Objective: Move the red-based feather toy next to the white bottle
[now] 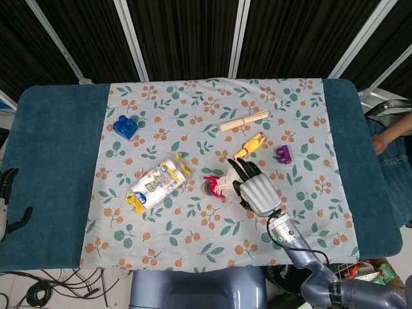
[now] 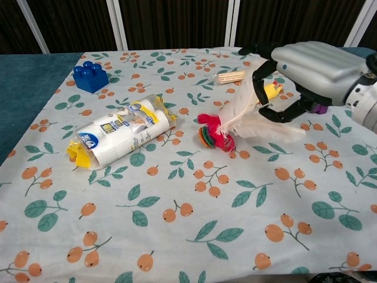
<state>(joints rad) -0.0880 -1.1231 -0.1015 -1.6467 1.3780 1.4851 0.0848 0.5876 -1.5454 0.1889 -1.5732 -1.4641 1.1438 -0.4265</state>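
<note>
The feather toy (image 1: pixel 213 186) hangs from my right hand just above the floral cloth, its red base (image 2: pixel 213 133) towards the bottle and its white feathers (image 2: pixel 259 125) spreading to the right. My right hand (image 1: pixel 256 188) holds the feathers, with its fingers (image 2: pixel 260 66) arched above them and the thumb below. The fingers and thumb pinch the feathers. The white bottle (image 1: pixel 155 185), in a wrapper with yellow ends, lies on its side (image 2: pixel 121 138) to the left of the toy. My left hand (image 1: pixel 8 196) hangs empty at the table's left edge, fingers apart.
A blue block (image 1: pixel 125 127) sits at the back left of the cloth. Wooden sticks (image 1: pixel 243 120), a yellow rubber chicken (image 1: pixel 251 146) and a purple piece (image 1: pixel 283 152) lie just beyond my right hand. A person's hand (image 1: pixel 389 132) shows at the right edge.
</note>
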